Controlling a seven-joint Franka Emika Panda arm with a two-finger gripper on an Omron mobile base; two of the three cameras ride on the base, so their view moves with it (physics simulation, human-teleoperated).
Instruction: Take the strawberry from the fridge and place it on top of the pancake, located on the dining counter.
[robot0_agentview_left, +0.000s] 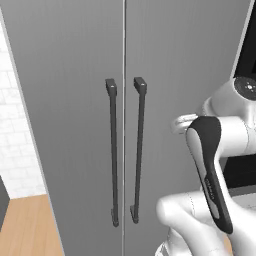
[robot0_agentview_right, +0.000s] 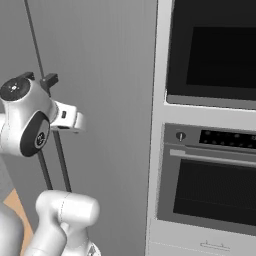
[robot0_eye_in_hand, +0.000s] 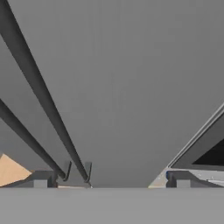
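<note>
Grey fridge (robot0_eye_in_hand: 131, 78) doors shut, two dark bar handles (robot0_eye_in_hand: 39, 94) slanting, black oven (robot0_eye_in_hand: 205, 155) corner beside.

**Beside the tall cabinet: ovens, brick wall, wood floor**

A black built-in oven with a dark glass door (robot0_agentview_right: 212, 192) sits at 4 o'clock in the right base view, under a silver control strip with a round knob (robot0_agentview_right: 180, 135). A second black glass-fronted oven compartment (robot0_agentview_right: 215, 47) stands above it at 1 o'clock. In the left base view, a white brick wall (robot0_agentview_left: 15, 135) lies at 9 o'clock and a light wooden floor (robot0_agentview_left: 27, 227) at 8 o'clock.

Rendered home kitchen. Tall grey two-door fridge (robot0_agentview_left: 75, 125), doors shut, long dark bar handles (robot0_agentview_left: 114, 150), straight ahead of fingers. Black built-in oven (robot0_agentview_right: 215, 170) beside fridge. White tiled wall (robot0_agentview_left: 15, 140), wooden floor (robot0_agentview_left: 27, 225).
</note>
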